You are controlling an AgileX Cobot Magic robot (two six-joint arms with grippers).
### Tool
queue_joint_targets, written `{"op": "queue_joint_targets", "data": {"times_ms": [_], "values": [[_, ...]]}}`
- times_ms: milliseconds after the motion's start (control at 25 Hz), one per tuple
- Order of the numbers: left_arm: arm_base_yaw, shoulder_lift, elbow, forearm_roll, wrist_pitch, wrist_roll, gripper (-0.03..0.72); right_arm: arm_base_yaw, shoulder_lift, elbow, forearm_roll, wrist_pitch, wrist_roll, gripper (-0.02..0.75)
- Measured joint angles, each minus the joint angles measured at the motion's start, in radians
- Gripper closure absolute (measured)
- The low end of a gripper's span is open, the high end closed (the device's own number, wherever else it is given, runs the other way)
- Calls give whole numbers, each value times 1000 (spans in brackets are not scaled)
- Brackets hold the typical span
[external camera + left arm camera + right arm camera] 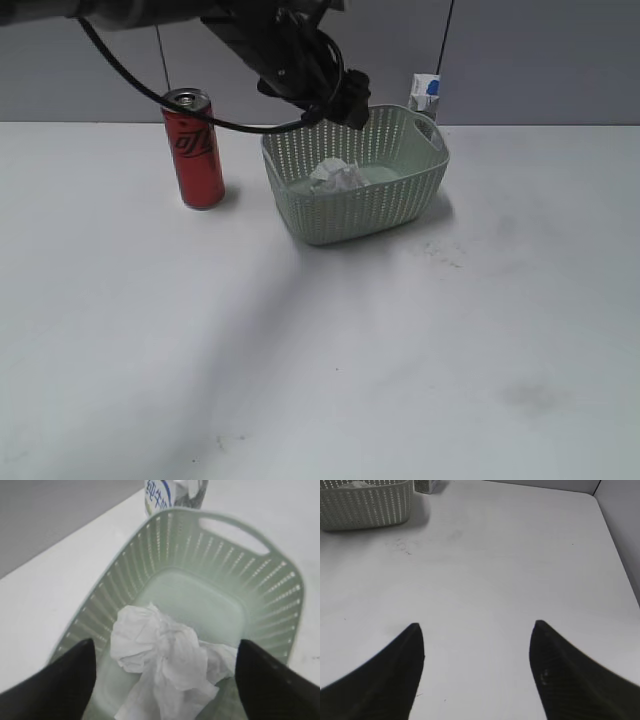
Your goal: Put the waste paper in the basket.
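**Ana:** White surface (400, 350), grey wall behind, and nearly everything pushed toward the back. Where is the waste paper (336, 176)?

**Ben:** Inside the basket (400, 205), lying on the floor at the end away from the cut-out handle. From the left wrist view it looks like a bundle of crumpled sheets; I can't tell how many pieces make it up. I see none left out on the surface.

**Ana:** And the left gripper (165, 670)?

**Ben:** It hangs over the basket's rear rim, fingers (55, 680) spread wide with the paper showing below and between them, nothing gripped. That placement makes sense for dropping: released above the opening, the paper falls within the walls.

**Ana:** The right gripper (476, 670)?

**Ben:** Parted too, empty, over bare surface well away from the basket. My guess is it keeps clear so the arms don't cross.

**Ana:** The red can (195, 148) and small carton (424, 93)?

**Ben:** Can upright, left of the basket; carton just behind it. Neither belongs inside. I'd judge the job about finished.
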Motion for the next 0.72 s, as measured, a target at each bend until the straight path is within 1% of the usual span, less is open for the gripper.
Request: {"op": "queue_joint_targets", "data": {"times_ms": [160,280,400,480,600,720], "values": [[21,-91,0,72,90,-7,24,0,0,0,0,0,0,238],[61,-150,-1,172,208,-91,31,0,0,0,0,0,0,238],[129,-197,-1,257,353,-160,43,0,0,0,0,0,0,238],[191,-217,-2,285,452,-193,48,0,0,0,0,0,0,237],[289,-236,6,286,508,-245,55,0,0,0,1,-1,0,237],[373,-286,71,270,515,-277,64,0,0,0,1,-1,0,237]]}}
